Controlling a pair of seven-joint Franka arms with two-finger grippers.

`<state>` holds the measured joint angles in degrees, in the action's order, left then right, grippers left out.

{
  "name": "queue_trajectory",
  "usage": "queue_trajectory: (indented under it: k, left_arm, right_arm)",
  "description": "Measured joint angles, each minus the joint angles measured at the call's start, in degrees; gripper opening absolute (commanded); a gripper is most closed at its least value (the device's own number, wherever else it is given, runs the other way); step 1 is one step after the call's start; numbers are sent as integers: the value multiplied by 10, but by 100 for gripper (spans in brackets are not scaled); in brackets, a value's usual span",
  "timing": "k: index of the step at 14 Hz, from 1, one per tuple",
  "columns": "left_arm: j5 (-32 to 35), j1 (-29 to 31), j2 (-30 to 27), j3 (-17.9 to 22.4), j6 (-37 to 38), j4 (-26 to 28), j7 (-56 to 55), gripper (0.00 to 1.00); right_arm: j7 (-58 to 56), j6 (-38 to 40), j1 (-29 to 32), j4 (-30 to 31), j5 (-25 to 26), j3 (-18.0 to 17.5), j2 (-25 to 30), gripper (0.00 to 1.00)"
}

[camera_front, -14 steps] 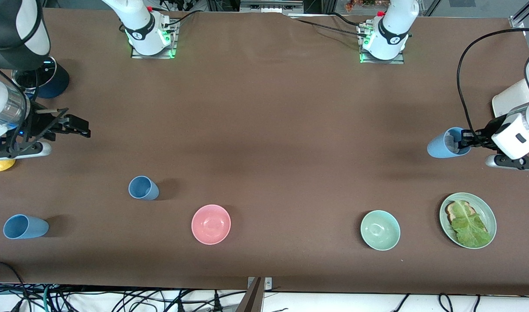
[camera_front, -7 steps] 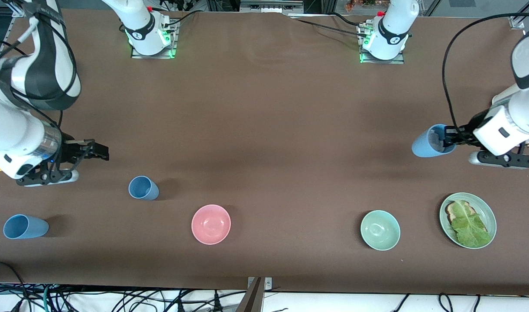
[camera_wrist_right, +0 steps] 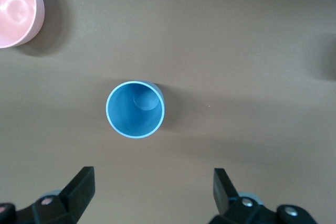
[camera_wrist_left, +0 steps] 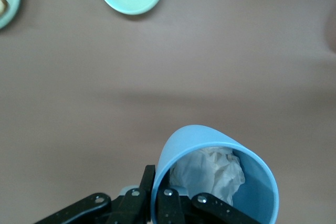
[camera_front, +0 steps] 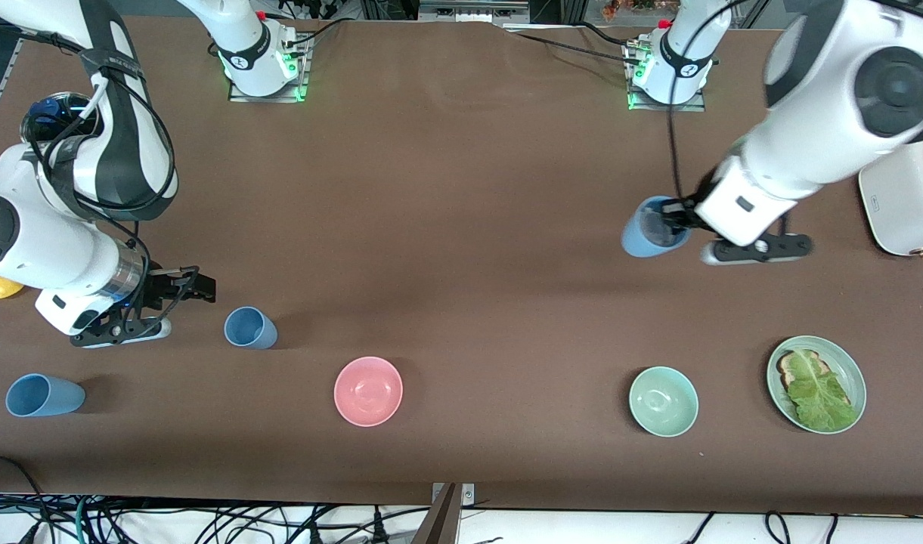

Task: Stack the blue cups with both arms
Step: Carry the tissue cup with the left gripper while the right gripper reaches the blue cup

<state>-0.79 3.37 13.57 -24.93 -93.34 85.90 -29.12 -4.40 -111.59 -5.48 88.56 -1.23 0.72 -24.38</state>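
My left gripper [camera_front: 679,220] is shut on the rim of a light-blue cup [camera_front: 652,228] and holds it tilted in the air over bare table, toward the left arm's end. One finger is inside the rim and one outside. In the left wrist view this cup [camera_wrist_left: 218,174] has crumpled white paper [camera_wrist_left: 210,174] in it. A second blue cup [camera_front: 249,327] stands upright toward the right arm's end. My right gripper [camera_front: 198,288] hovers open beside it. The right wrist view shows that cup [camera_wrist_right: 135,109] ahead of the spread fingertips [camera_wrist_right: 81,184]. A third blue cup [camera_front: 44,395] sits nearer the front camera.
A pink bowl [camera_front: 368,391], a green bowl [camera_front: 663,401] and a plate with toast and lettuce [camera_front: 854,370] lie along the near side. A white toaster [camera_front: 903,200] stands at the left arm's end. A yellow object [camera_front: 0,287] and a dark pot [camera_front: 49,121] are at the right arm's end.
The left arm has carried its blue cup from the table's end toward the middle. The right gripper has moved down the view, closer to the upright cup, still open.
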Motion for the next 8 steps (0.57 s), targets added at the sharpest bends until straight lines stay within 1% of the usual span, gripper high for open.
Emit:
queue_trajectory:
  k: [4,8]
  left_arm:
    - [0,-86,22,-8,-32,-11,-164,0]
    - [0,-168,59,-7,-47,-51,-297,0]
  right_arm:
    - [0,-13,2,0,0,0,-9,100]
    - [0,-38,3,2,-4,0,-34,100]
